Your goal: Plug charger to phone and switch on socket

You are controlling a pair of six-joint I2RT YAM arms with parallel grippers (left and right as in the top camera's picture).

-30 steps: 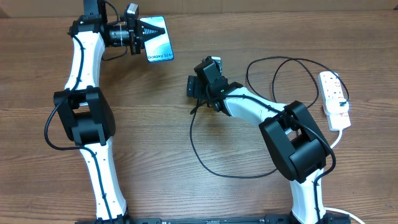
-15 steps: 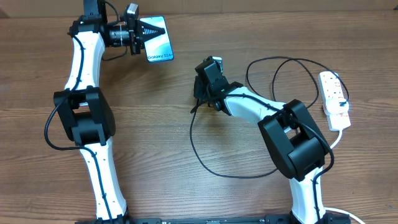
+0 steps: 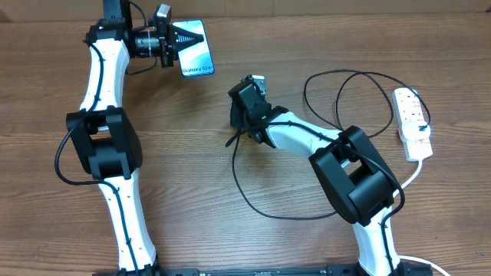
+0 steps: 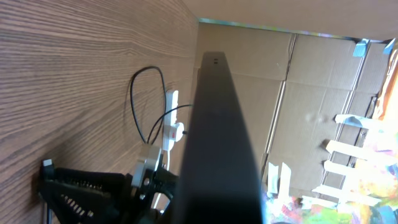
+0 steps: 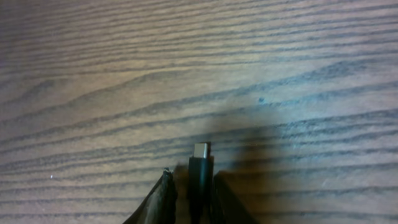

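Observation:
The phone (image 3: 198,58), light blue screen up, is at the table's far left, and my left gripper (image 3: 184,37) is shut on it. In the left wrist view it shows edge-on as a dark bar (image 4: 217,137). The charger (image 3: 244,181), a thin black cable, loops across the middle toward the white socket (image 3: 412,123) at the right edge. My right gripper (image 3: 242,121) sits low over the cable's free end. In the right wrist view the connector plug (image 5: 200,163) stands between the fingers (image 5: 160,200), which are closing in on both sides, its metal tip poking out just above the wood.
The socket's white lead (image 3: 418,170) runs down the right side toward the front edge. Both arm bases stand at the near edge. Bare wood lies between the phone and the right gripper. Cardboard walls (image 4: 311,81) rise behind the table.
My right gripper has gone from wide open to nearly closed round the charger plug, and its wrist turned and shifted a little to the left. The left arm and phone have not moved.

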